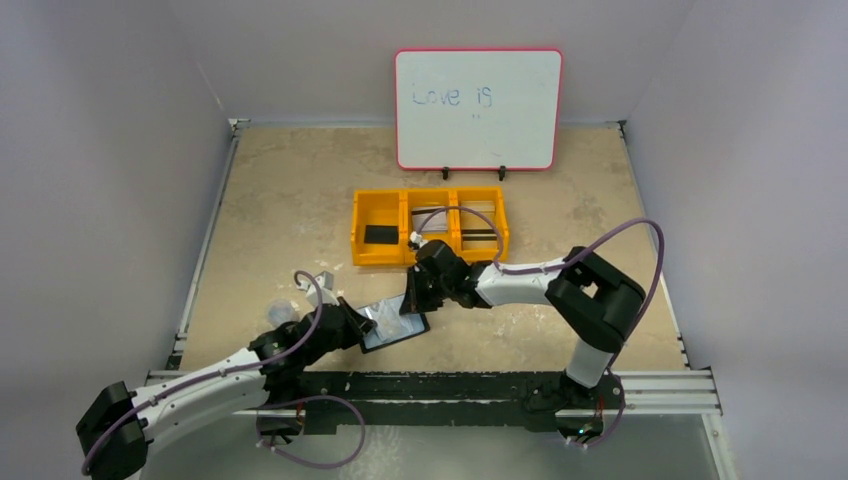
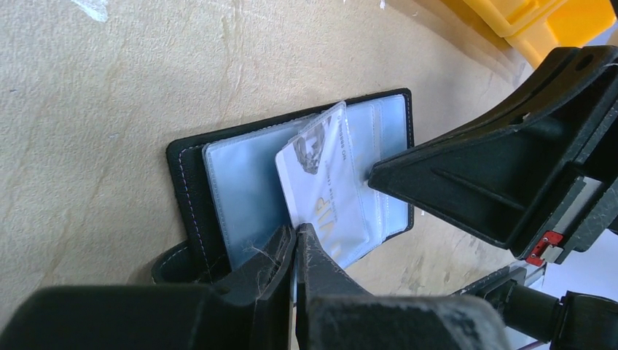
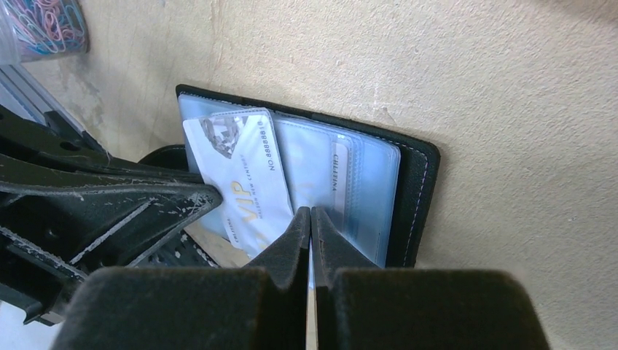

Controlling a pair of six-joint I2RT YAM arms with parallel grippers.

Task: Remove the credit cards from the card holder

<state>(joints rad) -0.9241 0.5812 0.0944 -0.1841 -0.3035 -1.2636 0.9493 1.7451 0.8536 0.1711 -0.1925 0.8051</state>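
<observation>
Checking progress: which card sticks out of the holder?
The white VIP card, skewed and overhanging the card holder at the left gripper; the other card lies straight in its sleeve.

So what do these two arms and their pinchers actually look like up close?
Both the left arm and right arm have white tube-like segments joined by chunky black joints, each trailed by a looping purple cable. The left gripper and right gripper are matte black with two tapering, wedge-shaped fingers, scuffed pale. The right one carries a small red marking.
</observation>
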